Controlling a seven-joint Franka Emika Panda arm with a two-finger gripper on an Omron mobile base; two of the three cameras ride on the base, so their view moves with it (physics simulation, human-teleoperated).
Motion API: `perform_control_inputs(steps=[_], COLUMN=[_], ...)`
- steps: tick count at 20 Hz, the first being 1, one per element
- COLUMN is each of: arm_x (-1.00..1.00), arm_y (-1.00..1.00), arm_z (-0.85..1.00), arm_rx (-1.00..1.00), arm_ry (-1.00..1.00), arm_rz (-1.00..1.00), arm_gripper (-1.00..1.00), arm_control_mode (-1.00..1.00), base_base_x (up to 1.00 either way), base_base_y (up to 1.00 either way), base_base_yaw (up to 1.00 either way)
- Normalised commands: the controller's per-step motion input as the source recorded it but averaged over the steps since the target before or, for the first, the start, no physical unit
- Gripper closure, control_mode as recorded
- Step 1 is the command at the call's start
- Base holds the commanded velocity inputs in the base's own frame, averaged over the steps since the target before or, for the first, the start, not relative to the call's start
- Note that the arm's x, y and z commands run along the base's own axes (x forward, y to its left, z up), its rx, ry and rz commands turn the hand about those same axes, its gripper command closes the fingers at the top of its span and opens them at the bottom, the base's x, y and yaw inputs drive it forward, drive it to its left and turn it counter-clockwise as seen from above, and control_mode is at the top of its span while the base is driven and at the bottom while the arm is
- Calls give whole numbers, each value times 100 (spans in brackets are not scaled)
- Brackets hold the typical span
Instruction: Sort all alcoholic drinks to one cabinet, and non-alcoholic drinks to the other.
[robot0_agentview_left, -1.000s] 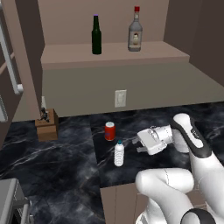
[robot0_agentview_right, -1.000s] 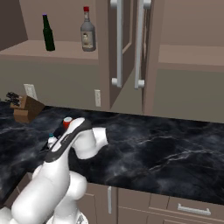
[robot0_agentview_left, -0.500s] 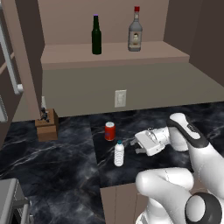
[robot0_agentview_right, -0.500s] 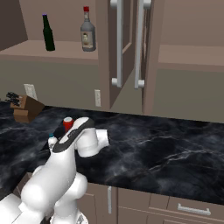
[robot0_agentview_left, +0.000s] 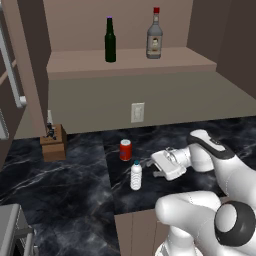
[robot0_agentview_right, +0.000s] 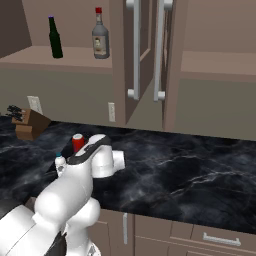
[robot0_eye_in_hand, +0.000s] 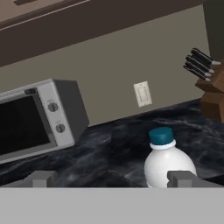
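Note:
Two alcoholic drinks stand on the open left cabinet shelf: a dark green bottle and a clear red-capped bottle. On the black counter are the non-alcoholic drinks: a red can and a small white blue-capped bottle. My gripper is open, low over the counter just right of the small bottle. In the hand view the bottle sits close in front of the right fingertip, off the gap's centre. Nothing is held.
A knife block stands at the counter's left by the wall. A toaster oven sits further along. Two cabinet doors with long handles hang open between the left shelf and the right shelf.
The arm's elbow has risen a little. The hand has stayed beside the small bottle, jaws open throughout. Bottles and can have not moved.

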Motion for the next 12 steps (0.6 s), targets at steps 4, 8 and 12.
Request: perform_control_inputs(steps=[4, 8, 12], arm_x=[0, 0, 0], arm_y=[13, 10, 9], arm_z=[-21, -16, -9], arm_rx=[4, 3, 4], arm_ry=[-4, -1, 0], arm_rz=[0, 0, 0], arm_gripper=[-100, -100, -100], arm_control_mode=[-100, -100, -100], base_base_x=[0, 0, 0], base_base_y=[0, 0, 0], base_base_yaw=[0, 0, 0])
